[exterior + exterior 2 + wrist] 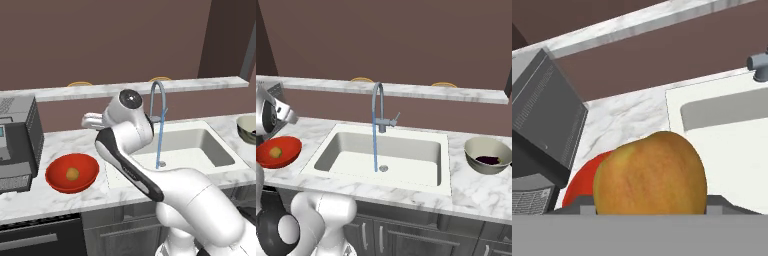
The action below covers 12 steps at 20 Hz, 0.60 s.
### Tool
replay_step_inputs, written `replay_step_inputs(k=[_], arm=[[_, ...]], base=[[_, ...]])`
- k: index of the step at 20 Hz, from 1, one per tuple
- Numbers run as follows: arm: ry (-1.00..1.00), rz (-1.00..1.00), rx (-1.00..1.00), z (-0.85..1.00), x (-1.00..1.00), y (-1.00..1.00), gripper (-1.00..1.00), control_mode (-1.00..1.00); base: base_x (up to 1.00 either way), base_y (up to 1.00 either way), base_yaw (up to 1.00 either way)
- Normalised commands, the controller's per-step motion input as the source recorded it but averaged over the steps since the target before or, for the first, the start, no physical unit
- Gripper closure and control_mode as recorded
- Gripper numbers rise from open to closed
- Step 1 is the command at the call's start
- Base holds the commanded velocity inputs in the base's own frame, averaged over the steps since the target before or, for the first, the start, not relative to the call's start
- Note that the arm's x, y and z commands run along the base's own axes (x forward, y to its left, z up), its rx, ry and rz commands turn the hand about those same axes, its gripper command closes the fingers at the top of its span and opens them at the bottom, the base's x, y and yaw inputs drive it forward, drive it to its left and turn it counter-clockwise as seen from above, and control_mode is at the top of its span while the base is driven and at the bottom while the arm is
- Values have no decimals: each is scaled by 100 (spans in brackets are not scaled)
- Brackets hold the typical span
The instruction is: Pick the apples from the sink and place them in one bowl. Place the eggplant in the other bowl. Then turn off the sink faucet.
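At six o'clock in the hand view, a round yellow-orange apple (650,172) sits clamped between the jaws, above the shallow red bowl (579,180); firm, smooth, likely slippery, best held across its middle.

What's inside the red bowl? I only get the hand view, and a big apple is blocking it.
Observer: Another apple lies in the red bowl, beyond your held apple.
Operator: Where's the eggplant?
Observer: The eggplant sits in the grey bowl, on the counter on the far side of the sink from the red bowl.
Operator: Is the water on?
Observer: Yes. A thin blue stream falls from the faucet to the sink floor near the drain.
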Motion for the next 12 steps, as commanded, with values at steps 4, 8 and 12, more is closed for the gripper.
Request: replay_step_inputs(k=[4,8,12], arm=[[10,4,0,-37,-35,9,100,-100],[22,5,0,-34,-16,21,100,-100],[26,8,0,-25,-1,27,100,-100]], base=[[0,0,0],[0,0,0],[0,0,0]])
